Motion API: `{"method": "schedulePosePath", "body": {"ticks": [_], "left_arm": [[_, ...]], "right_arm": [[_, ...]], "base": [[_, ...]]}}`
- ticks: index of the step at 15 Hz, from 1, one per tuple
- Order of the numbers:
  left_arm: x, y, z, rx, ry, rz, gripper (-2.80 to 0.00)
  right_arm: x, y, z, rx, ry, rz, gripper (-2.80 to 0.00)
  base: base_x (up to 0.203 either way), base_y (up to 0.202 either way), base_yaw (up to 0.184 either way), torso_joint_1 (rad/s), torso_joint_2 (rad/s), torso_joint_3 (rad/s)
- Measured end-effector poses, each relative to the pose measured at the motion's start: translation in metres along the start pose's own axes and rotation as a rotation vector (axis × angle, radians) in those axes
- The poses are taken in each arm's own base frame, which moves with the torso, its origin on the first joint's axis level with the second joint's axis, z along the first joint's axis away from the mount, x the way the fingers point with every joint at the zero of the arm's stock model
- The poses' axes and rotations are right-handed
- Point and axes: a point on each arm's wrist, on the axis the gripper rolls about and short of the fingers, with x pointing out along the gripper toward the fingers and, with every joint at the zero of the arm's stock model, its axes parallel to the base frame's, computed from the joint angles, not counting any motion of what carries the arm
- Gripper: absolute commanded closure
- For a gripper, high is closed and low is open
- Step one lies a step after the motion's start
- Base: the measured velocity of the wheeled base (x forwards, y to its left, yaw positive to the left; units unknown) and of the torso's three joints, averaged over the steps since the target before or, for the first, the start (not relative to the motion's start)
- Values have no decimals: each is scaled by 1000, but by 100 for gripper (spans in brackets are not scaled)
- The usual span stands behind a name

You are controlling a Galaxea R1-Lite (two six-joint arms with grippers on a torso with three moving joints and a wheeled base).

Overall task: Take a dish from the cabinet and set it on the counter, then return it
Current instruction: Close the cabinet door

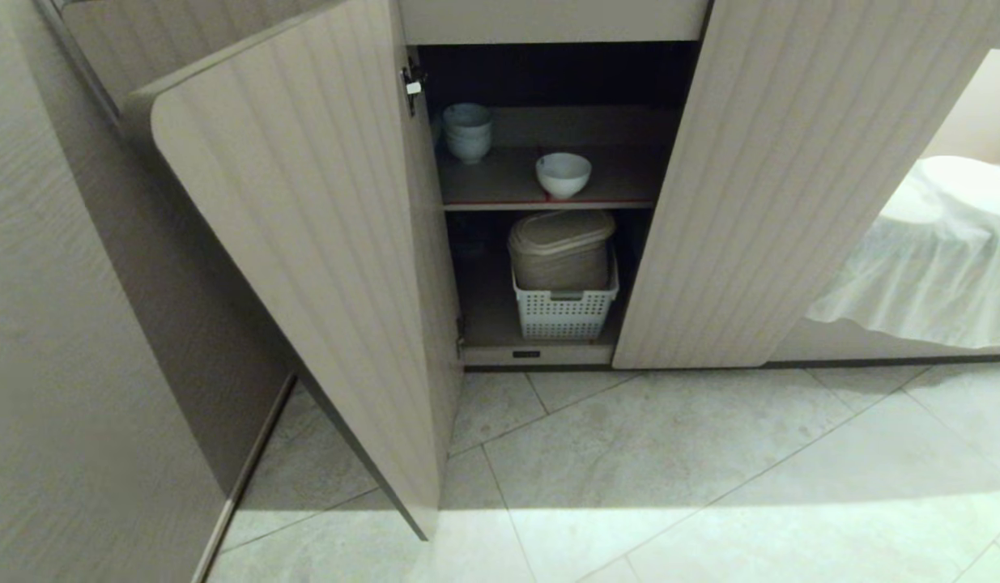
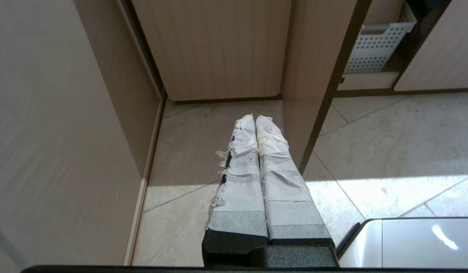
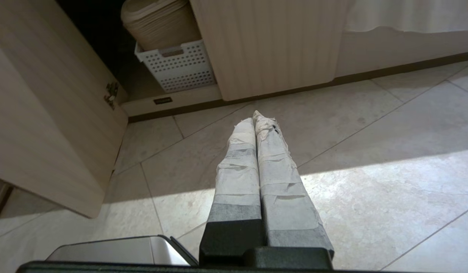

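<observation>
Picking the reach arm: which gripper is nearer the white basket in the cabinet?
Right. The right gripper, shut, hangs above the floor facing the white basket. The left gripper, shut, sits further off, with the open door between it and the basket.

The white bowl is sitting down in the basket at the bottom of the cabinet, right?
Not quite. The head view shows the white bowl on the upper shelf of the cabinet. The basket below holds a beige lidded container instead.
</observation>
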Motion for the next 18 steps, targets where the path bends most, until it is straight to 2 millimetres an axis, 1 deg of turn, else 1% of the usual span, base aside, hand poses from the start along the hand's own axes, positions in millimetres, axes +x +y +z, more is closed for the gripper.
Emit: {"method": "schedulePosePath", "body": {"ticks": [11, 13, 18], "left_arm": [[0, 0, 0, -2, 0, -13, 0], [-2, 0, 6, -2, -17, -23, 0], [-1, -2, 30, -3, -28, -122, 0]], "right_arm": [[0, 0, 0, 0, 0, -1, 0], [0, 0, 0, 0, 0, -1, 0], [0, 0, 0, 0, 0, 0, 0]], "base": [[0, 0, 0, 0, 0, 0], [0, 0, 0, 0, 0, 0], [0, 0, 0, 0, 0, 0]]}}
